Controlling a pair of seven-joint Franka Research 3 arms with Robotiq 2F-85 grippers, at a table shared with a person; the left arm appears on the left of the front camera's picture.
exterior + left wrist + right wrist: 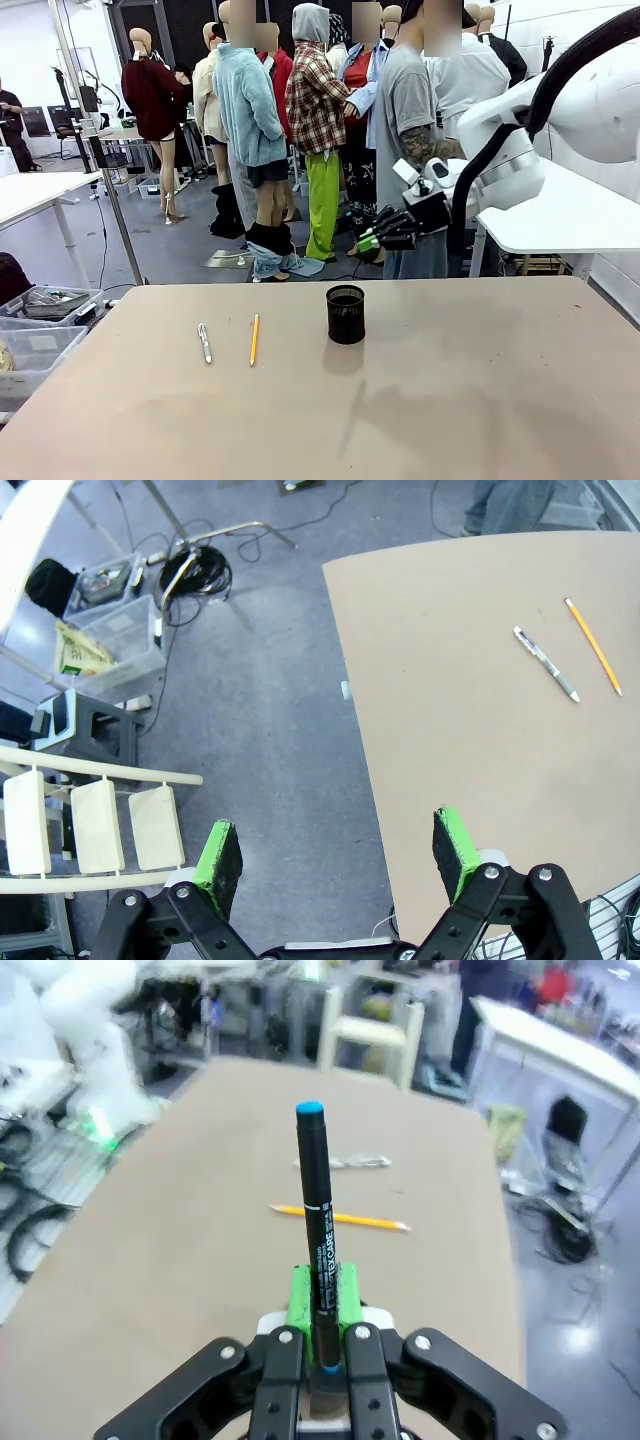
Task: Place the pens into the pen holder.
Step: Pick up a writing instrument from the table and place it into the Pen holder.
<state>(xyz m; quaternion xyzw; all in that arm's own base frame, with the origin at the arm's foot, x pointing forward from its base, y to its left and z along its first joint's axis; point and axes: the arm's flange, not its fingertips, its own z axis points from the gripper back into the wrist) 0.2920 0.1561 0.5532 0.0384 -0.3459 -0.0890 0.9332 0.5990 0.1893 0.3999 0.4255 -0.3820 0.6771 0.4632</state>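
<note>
Across a plain tan table (480,400), a black mesh pen holder (345,314) is seen mid-table, with a silver pen (204,342) and a yellow pencil (254,339) lying apart to its left and the right gripper (395,228) raised beyond it. From the left wrist, the left gripper (340,845) is shown spread wide and empty above the table's edge. From the right wrist, the right gripper (322,1295) is clamped on a blue-capped black marker (315,1190), which is probably best centred upright over the holder before release. A cluttered workroom with onlookers is glimpsed behind.
</note>
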